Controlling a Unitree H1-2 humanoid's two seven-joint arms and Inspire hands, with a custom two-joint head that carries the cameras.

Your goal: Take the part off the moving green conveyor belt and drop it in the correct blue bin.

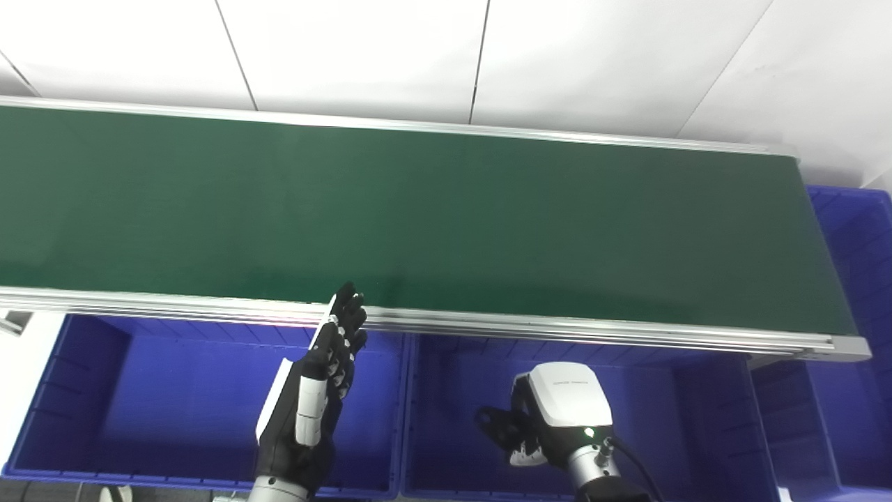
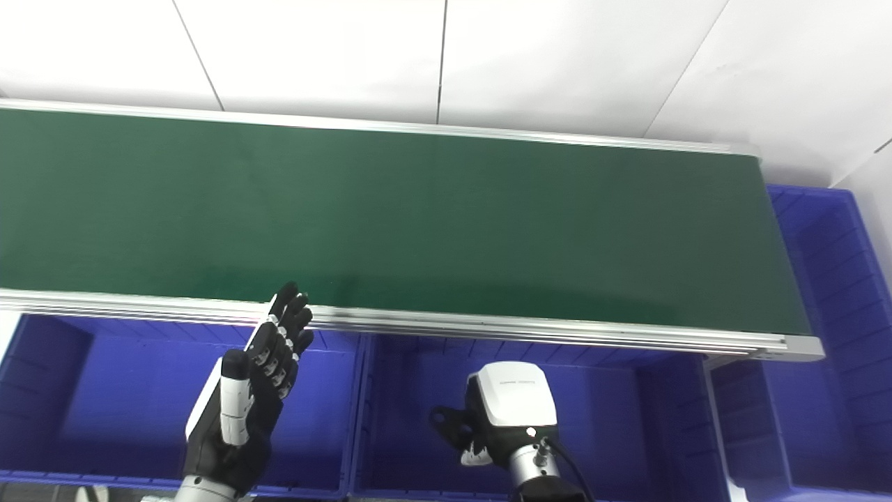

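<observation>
**Green belt, blue bins, two hands**

Green belt [image 1: 418, 216]: runs across the middle of the frame, silver rails along both long edges, its end at the right. No part shows on it or in the left hand.
Blue bins: left bin [image 1: 167, 397] at lower left, middle bin [image 1: 669, 411] at lower centre, right bin [image 1: 854, 230] past the belt's end at the right edge.
Left hand [image 1: 313, 390]: lower left of centre, over the left bin, fingers straight and close together, tips reaching the near rail, holding nothing.
Right hand [image 1: 550, 418]: lower centre, over the middle bin, white back uppermost, fingers curled under, holding a dark part.
</observation>
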